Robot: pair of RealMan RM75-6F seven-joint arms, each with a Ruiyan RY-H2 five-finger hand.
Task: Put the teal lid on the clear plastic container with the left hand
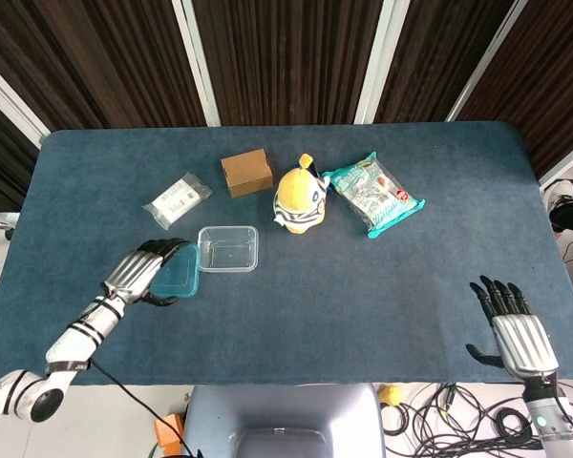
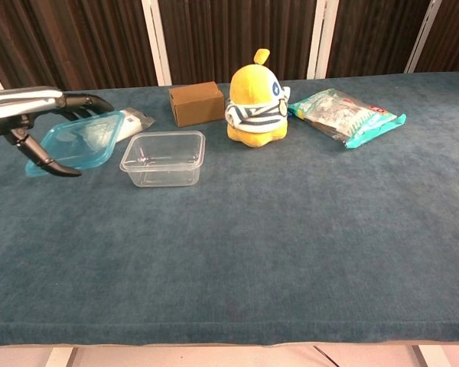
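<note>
Teal lid is held by the left robot hand, fingers over the top edge and thumb on the near edge. In the chest view the lid is seen lifted off the bench and tilted. It sits just left of the clear plastic container, not yet on it; from the head view its right edge looks to be at the container's left rim, contact cannot be told. Container stands open on the bench, in front of the brown box. Right robot hand is seen at the near right bench edge, fingers spread, nothing held. Also on the bench: yellow plush toy, teal snack pack, small white packet.
</note>
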